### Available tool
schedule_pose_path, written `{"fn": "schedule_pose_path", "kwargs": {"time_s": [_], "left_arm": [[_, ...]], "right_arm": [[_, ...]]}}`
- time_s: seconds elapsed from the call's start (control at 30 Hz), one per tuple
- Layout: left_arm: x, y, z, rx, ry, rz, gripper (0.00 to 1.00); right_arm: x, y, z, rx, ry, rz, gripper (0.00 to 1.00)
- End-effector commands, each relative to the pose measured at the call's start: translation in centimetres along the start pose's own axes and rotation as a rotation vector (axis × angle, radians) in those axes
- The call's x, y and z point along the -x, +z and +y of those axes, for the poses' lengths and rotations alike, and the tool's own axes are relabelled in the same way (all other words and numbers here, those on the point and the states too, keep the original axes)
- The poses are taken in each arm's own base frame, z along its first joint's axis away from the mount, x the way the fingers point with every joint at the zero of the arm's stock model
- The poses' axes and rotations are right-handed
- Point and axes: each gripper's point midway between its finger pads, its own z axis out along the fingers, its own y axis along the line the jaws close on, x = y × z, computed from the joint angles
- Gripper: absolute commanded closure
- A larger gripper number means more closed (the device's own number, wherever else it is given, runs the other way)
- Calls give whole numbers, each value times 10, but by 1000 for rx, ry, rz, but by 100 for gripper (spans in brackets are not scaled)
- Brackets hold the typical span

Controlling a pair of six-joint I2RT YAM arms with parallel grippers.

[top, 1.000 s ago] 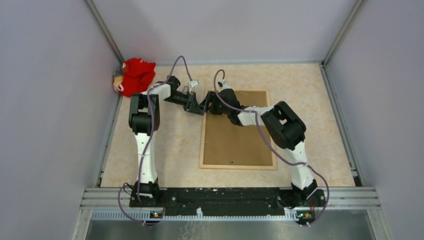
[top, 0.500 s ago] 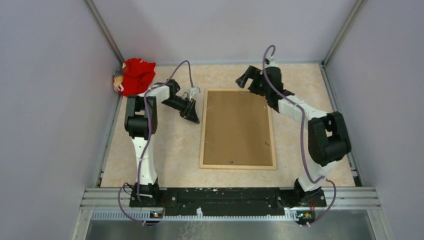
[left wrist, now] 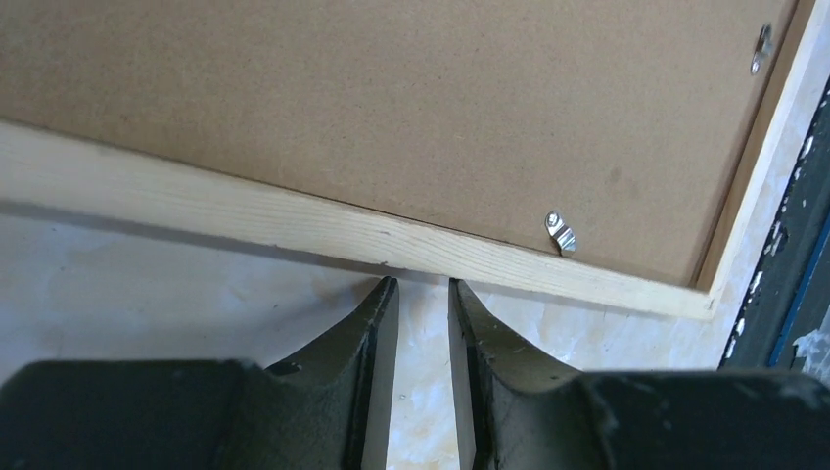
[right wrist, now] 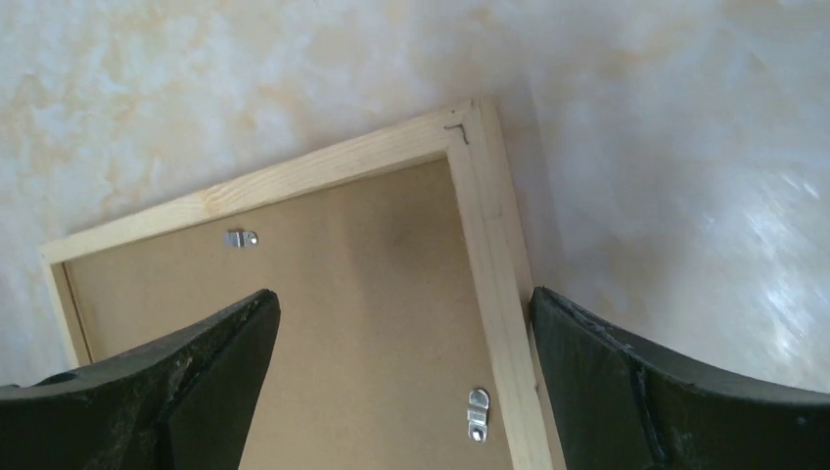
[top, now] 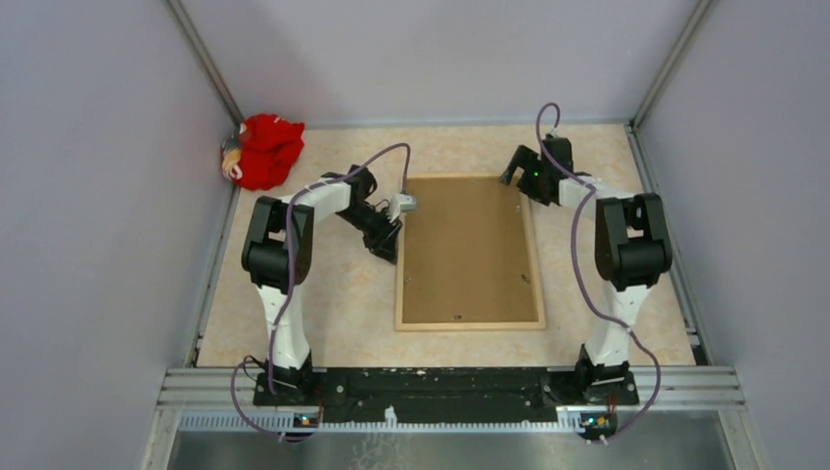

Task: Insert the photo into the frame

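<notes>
Both left claw point(left wrist: 423, 286) tips seemingly touch the frame point(left wrist: 245, 211)

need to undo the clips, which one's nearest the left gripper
The clip beside the frame rail just ahead of the left gripper; the other clip sits far off at the adjoining rail.

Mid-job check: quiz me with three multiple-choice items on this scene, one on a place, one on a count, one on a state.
1. Where is the red soft toy? A far left corner of the table; B near right corner; C by the right arm's base.
2. How many metal clips show in the right wrist view? A none; B two; C five.
3. How do the right gripper fingers stand? A spread wide, empty; B shut tight; C clamped on a photo.
Key: 1 A, it sits against both walls. 2 B, both on the backing. 3 A, they stand wide apart over the frame corner.
</notes>
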Motion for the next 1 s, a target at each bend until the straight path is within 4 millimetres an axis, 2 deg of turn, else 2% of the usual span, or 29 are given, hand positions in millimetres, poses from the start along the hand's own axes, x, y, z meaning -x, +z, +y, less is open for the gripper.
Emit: {"fn": "schedule_pose_path", "kwargs": {"time_s": [0.0,0.1,0.2,0.23,0.33,0.37,0.4,0.47,0.57,0.63,0.73,0.83,0.9,0.93,0.97], "left_arm": [[-22,6,6,60,67,104,67],[-20,16,-1,43,95,123,67],[-12,30,-12,10,122,135,65],[-7,36,-16,-5,134,138,63],[5,52,-36,-67,173,156,52],[7,54,-43,-94,181,160,46],[7,54,-49,-122,189,165,41],[6,50,-62,-176,192,170,28],[6,32,-79,-226,212,169,2],[13,14,-90,-254,230,136,1],[33,-16,-90,-238,248,82,1],[60,-54,-67,-164,237,-8,1],[77,-82,-36,-78,211,-81,1],[84,-96,-14,-19,189,-120,2],[91,-109,8,41,160,-158,3]], "right_arm": [[-27,27,56,199,-31,139,1],[-47,44,105,303,-99,229,1],[-70,50,169,417,-178,295,1],[-83,54,187,449,-195,320,1],[-101,51,236,524,-259,362,1],[-97,49,250,542,-281,348,1],[-98,51,251,534,-291,349,1],[-84,46,253,531,-304,307,1],[-45,28,252,537,-322,181,1],[-17,10,253,545,-328,100,1],[18,-10,244,507,-321,26,1],[37,-30,221,430,-284,-29,1],[43,-46,200,355,-252,-74,1],[43,-54,187,311,-236,-87,1],[44,-72,177,282,-221,-107,1]]}}
